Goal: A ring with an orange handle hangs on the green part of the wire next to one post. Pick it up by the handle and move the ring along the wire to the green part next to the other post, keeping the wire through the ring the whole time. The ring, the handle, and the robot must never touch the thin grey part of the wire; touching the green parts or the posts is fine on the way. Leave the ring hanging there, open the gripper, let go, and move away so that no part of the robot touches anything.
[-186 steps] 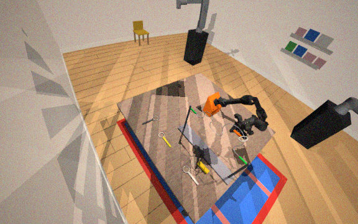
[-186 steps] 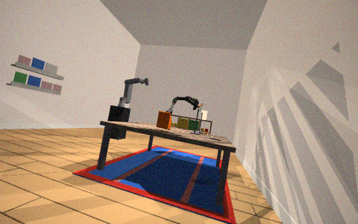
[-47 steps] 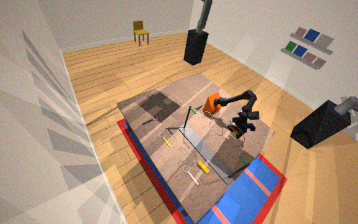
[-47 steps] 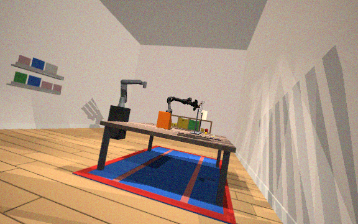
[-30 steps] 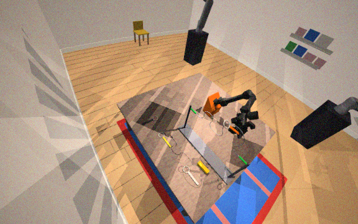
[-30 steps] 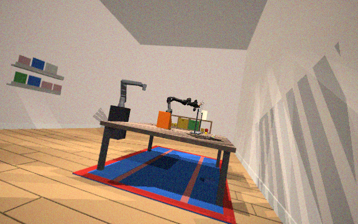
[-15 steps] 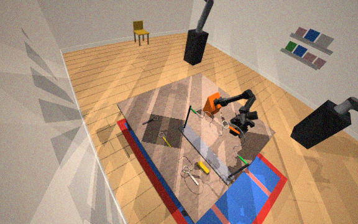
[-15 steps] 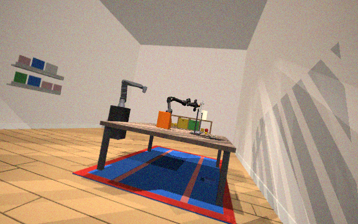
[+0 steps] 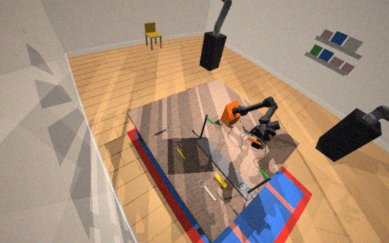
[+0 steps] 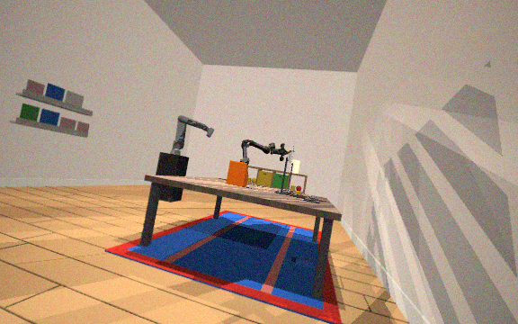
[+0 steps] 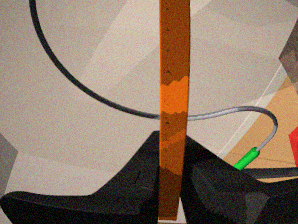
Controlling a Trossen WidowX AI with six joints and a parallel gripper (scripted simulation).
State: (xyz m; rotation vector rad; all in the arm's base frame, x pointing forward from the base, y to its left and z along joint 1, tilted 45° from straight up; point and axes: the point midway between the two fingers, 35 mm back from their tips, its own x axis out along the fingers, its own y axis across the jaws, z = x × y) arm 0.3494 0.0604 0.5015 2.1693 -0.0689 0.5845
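The orange handle [image 9: 254,140] [image 11: 174,100] is held in my gripper [image 9: 257,143] [image 11: 166,138], which is shut on it, high above the table. Its ring [image 9: 244,136] is at the handle's left end in the top view, around mid-wire; whether the wire passes through it is too small to tell. The ring is out of the wrist view. The thin wire [image 11: 215,114] curves behind the handle there. One green part [image 9: 209,120] is by the far post [image 9: 203,127]; the other green part [image 9: 264,173] [image 11: 246,159] is by the near post [image 9: 259,185].
An orange box [image 9: 228,115] [image 10: 237,173] stands near the arm's base. A yellow block [image 9: 221,181], a white-handled ring [image 9: 209,192], a yellow-handled ring [image 9: 181,152] and a dark-handled ring [image 9: 161,131] lie on the table beyond the wire's base. Two other arms stand on black pedestals.
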